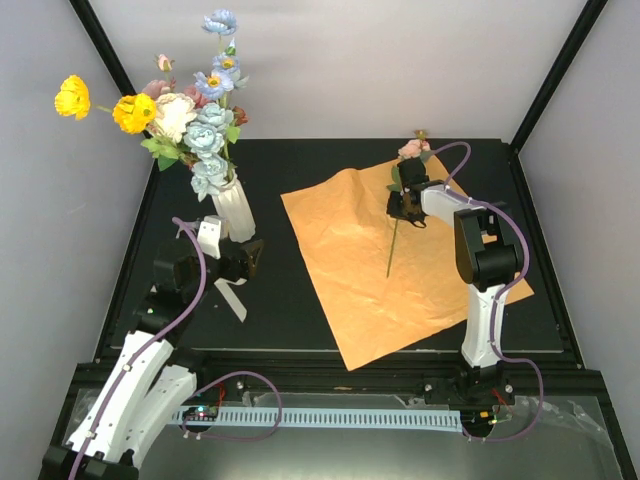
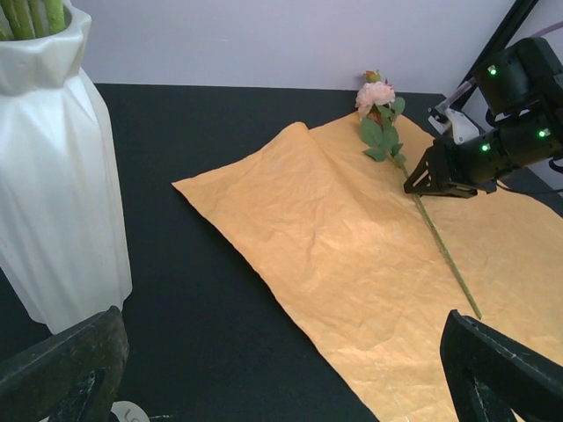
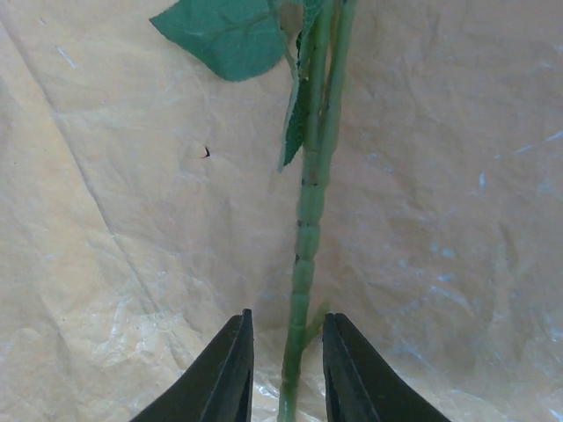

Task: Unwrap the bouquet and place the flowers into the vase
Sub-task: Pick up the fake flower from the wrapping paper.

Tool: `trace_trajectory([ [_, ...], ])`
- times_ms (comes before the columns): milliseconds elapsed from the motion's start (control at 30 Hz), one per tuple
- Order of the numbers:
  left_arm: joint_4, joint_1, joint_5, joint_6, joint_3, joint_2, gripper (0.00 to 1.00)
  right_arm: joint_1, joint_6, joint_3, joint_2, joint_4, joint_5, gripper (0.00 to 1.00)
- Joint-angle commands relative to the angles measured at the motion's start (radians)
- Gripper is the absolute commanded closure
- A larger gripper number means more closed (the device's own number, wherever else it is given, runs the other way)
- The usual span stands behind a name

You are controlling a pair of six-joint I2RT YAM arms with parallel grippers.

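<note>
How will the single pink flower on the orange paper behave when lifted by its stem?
Probably light: the flower is one thin stem with a small bloom. With the right hand straddling it just below the leaves, the long bare end may droop or swing. The smooth, narrow stem could twist between the fingers.

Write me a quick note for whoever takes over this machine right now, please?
Left end effector: open, empty, beside the vase.
Right end effector: open, jaws narrowly either side of the stem of the pink flower, not quite gripping.
Done: orange paper spread flat; most flowers stand in the vase.
To do: grip that flower, lift it, put it in the vase.
</note>
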Motion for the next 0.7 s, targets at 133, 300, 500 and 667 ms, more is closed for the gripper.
trace_trajectory([
  [133, 0.011, -0.006, 0.053, -0.006, 0.028, -0.003, 0.01, -0.003, 0.026, 0.068, 0.044, -0.048, 0.012, 0.74],
  [300, 0.037, -0.006, 0.090, -0.009, 0.022, -0.005, 0.01, -0.003, 0.019, 0.081, 0.062, -0.044, 0.007, 0.77],
  [500, 0.084, -0.006, 0.216, -0.009, 0.008, 0.007, 0.01, -0.003, -0.006, 0.028, 0.017, 0.015, 0.001, 0.92],
  [667, 0.051, -0.005, 0.275, -0.043, 0.049, 0.064, 0.07, -0.003, -0.014, -0.038, -0.093, 0.089, -0.021, 0.99],
])
